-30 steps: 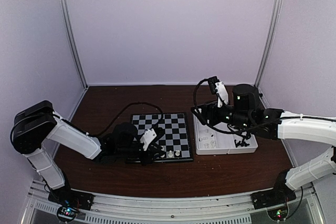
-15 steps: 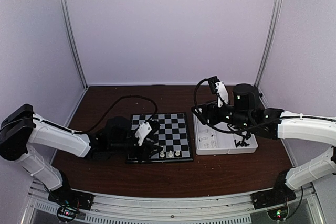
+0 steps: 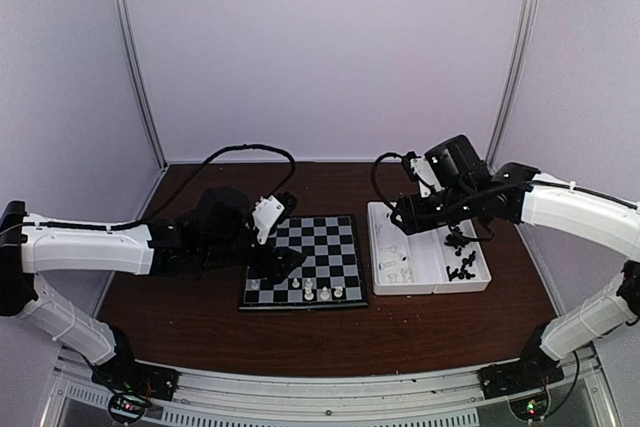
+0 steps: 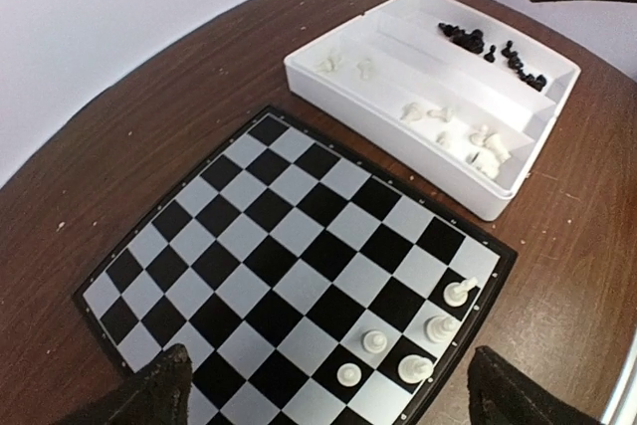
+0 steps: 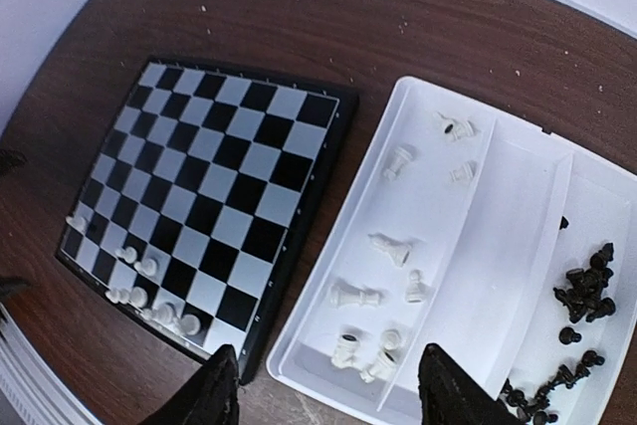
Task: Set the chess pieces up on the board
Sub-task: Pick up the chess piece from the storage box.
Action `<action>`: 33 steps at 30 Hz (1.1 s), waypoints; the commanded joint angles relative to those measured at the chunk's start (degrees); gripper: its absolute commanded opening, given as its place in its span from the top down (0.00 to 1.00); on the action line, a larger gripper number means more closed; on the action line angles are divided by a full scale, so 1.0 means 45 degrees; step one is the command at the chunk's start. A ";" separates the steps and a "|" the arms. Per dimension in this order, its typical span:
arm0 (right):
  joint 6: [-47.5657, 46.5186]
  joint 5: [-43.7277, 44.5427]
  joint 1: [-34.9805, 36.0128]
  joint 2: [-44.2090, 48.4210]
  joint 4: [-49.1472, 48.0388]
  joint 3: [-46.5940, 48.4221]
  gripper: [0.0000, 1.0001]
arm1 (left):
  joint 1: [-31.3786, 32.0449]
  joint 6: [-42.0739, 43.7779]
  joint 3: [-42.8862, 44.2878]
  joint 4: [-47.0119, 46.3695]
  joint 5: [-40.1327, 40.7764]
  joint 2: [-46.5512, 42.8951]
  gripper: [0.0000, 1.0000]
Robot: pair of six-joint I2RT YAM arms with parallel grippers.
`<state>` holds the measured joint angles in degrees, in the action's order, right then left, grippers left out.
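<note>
**Over the board's left half, your left claw hangs wide open and empty**

Above the board (image 3: 318,247), your left gripper (image 3: 281,263) has its jaws spread as wide as its wrist camera can show. One fingertip sits at each bottom corner of that view, with checkered squares and some white pieces between them. It holds nothing and touches no piece.

On the board, a few white pieces (image 4: 415,368) stand upright in a cluster by the near corner closest to the tray. In the top view one more white piece (image 3: 253,287) stands at the other near corner.

Your right gripper (image 5: 328,390) hovers above the white tray (image 3: 432,285), just beside the board's right edge. Its jaws are parted with nothing between them, and it is clear of the pieces below.

Inside the tray, the loose white pieces (image 5: 356,296) lie scattered, mostly on their sides, in the compartment next to the board. The black pieces (image 5: 585,291) are heaped in the compartment farthest from the board.
</note>
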<state>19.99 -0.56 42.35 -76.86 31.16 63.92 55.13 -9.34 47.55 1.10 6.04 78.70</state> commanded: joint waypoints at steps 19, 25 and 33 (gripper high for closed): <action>-0.6805 -0.0480 -0.1319 -0.6663 0.5664 0.5413 0.48 | -0.0140 -0.0192 0.1057 0.1870 0.1639 -0.0561 0.02; -0.8487 -0.1068 -0.1509 -0.7261 0.4848 0.5608 0.51 | -0.0201 -0.0161 0.1050 0.1786 0.1572 -0.0531 0.02; -0.9780 -0.1631 -0.1963 -0.7963 0.4216 0.5892 0.55 | -0.0220 -0.0094 0.1250 0.1877 0.1623 -0.0320 0.02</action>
<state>-19.88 -6.24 35.05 -111.39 52.07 89.01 54.70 -9.98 51.18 10.59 12.93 77.30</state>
